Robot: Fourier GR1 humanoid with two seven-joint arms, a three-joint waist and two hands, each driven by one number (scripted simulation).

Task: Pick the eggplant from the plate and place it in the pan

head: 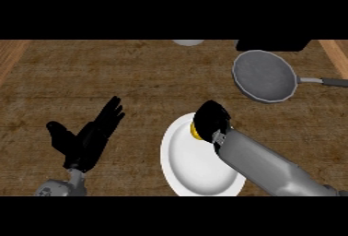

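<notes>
A white plate [187, 161] lies at the lower middle of the counter. My right hand [212, 117] hangs over the plate's far edge, fingers curled downward, and hides most of what is beneath it. Only a small yellow patch [194, 132] shows under the palm, and no eggplant can be made out. Whether the fingers hold anything cannot be seen. The grey pan [265, 76] sits at the upper right with its handle [326, 81] pointing right, and nothing lies in it. My left hand [88, 136] rests open at the lower left, fingers up.
A white round object [188, 42] shows partly at the top edge, and a black object [272, 44] lies just beyond the pan. Lighter wooden strips run along the counter's left and right sides.
</notes>
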